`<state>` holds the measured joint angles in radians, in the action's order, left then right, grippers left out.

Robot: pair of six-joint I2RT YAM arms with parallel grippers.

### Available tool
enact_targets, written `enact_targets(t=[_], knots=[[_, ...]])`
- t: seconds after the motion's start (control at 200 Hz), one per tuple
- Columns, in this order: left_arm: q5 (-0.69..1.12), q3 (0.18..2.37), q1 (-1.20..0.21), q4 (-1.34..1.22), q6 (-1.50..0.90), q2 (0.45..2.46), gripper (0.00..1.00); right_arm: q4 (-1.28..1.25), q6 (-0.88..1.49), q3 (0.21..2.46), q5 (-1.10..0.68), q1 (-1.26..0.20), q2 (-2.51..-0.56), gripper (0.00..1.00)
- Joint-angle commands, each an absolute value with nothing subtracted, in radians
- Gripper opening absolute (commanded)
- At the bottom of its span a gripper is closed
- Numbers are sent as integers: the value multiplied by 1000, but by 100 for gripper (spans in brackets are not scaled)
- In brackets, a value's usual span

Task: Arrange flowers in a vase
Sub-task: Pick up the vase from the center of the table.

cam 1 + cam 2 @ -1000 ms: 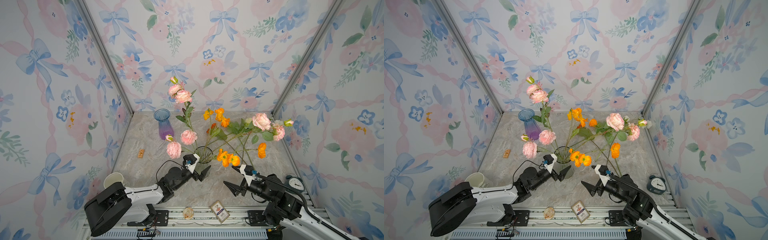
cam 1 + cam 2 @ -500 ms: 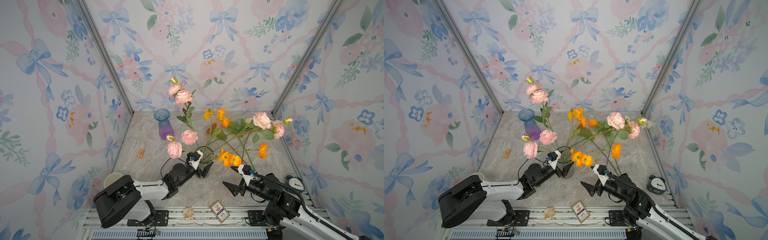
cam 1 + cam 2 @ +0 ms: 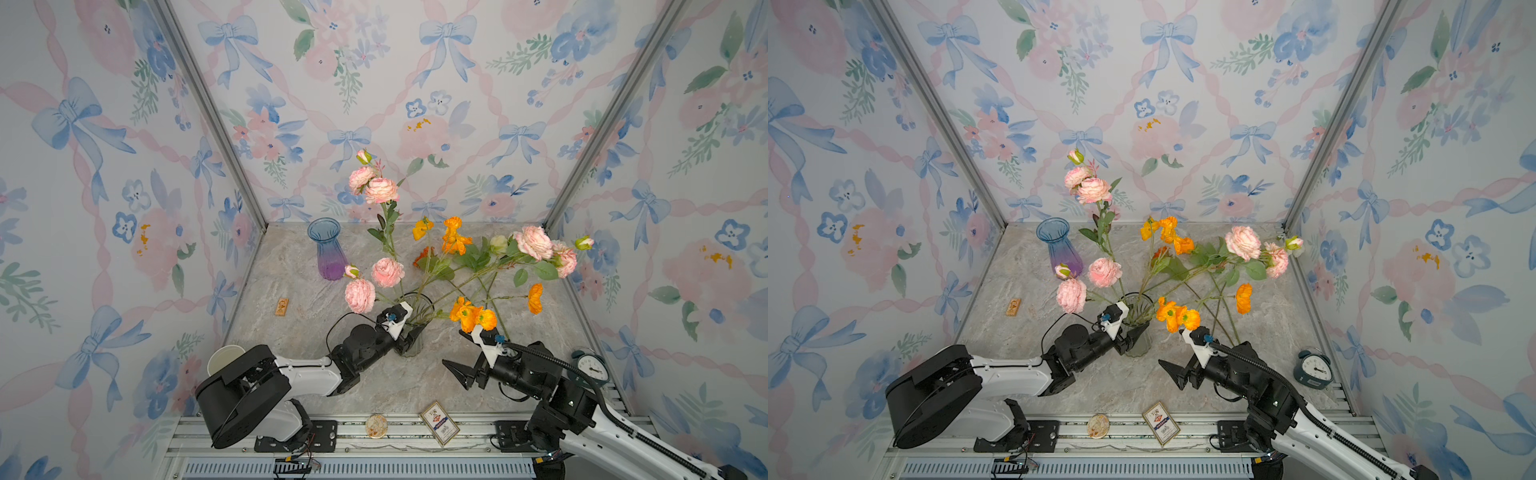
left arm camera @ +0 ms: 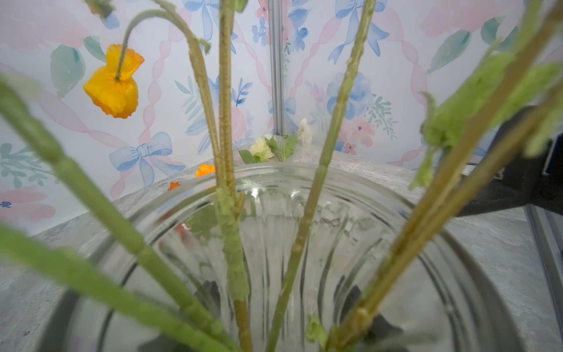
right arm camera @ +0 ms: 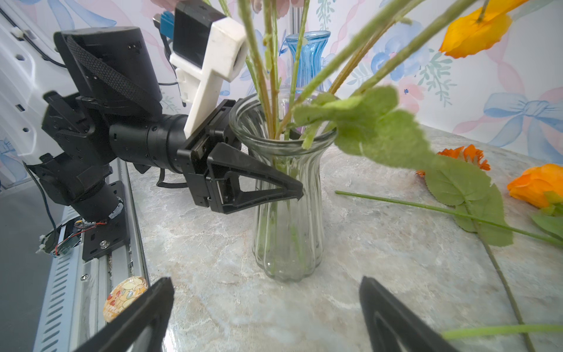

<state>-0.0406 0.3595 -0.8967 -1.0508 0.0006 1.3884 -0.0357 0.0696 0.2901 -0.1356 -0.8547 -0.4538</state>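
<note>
A clear ribbed glass vase (image 3: 412,337) (image 3: 1139,332) (image 5: 289,231) stands at mid-table holding several flowers: pink ruffled blooms (image 3: 387,272) (image 3: 1104,272) and orange poppies (image 3: 473,318) on leaning green stems. My left gripper (image 3: 409,336) (image 3: 1136,334) (image 5: 286,186) is shut on the vase's neck, one finger on each side. In the left wrist view I look down into the vase rim (image 4: 304,173) past the stems. My right gripper (image 3: 455,351) (image 3: 1173,349) (image 5: 265,304) stands open and empty, raised in front and to the right of the vase. An orange rose (image 5: 536,183) and a leafy stem (image 5: 426,207) lie on the table.
A blue-to-purple vase (image 3: 328,253) stands at the back left. An alarm clock (image 3: 590,368) sits at the right edge, a paper cup (image 3: 226,359) at the left. A card (image 3: 439,422), a round badge (image 3: 376,424) and a small wooden block (image 3: 281,306) lie about.
My left gripper moved forward to the clear vase and closed on its neck. The right arm has barely moved and stays open.
</note>
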Motion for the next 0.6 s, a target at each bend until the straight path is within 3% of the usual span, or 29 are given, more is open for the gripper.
enact_targets(t=[0.0, 0.33, 0.595], knots=[[-12, 442, -874, -1152, 59, 1331, 52, -106, 77, 338, -149, -822, -489, 97], [95, 757, -679, -1153, 86, 1491, 45, -273, 137, 460, -298, -611, -722, 97], [64, 1086, -543, -1166, 94, 1801, 45, -336, 131, 585, -360, -541, -947, 97]])
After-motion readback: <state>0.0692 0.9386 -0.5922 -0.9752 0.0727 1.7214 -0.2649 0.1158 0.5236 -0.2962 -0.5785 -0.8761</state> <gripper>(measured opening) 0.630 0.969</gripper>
